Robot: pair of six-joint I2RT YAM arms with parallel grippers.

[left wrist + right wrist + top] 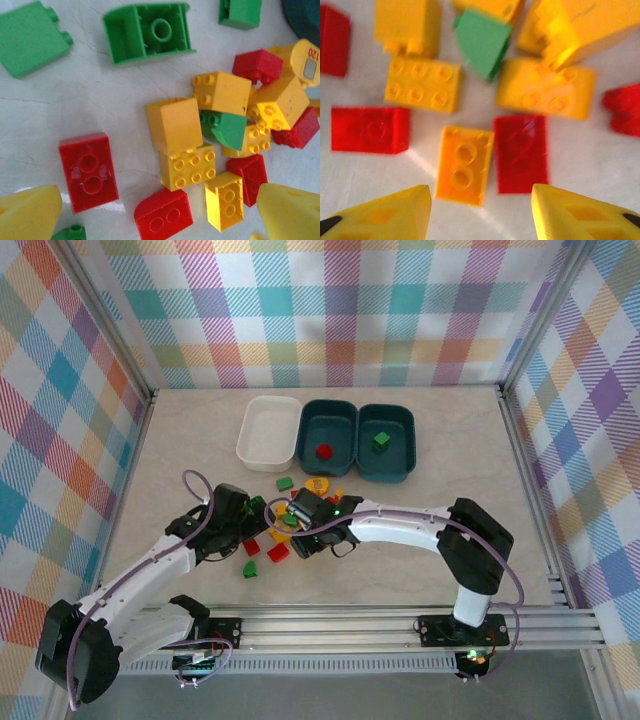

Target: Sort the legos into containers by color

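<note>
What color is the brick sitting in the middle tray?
Red. The brick in that tray shows best in the top external view.

1. pale marbled table [180,450], nothing fancy; three trays lined up side by side at the far end
2. white tray [268,430] on the left; middle teal tray [330,425] beside it; right teal tray [395,462] last
3. pile of legos [187,167] mid-table, nearer than the trays; yellow, red and green mixed
4. strays: green brick [285,483] at the far side; red brick [277,552] and small green brick [250,568] near-left
</note>
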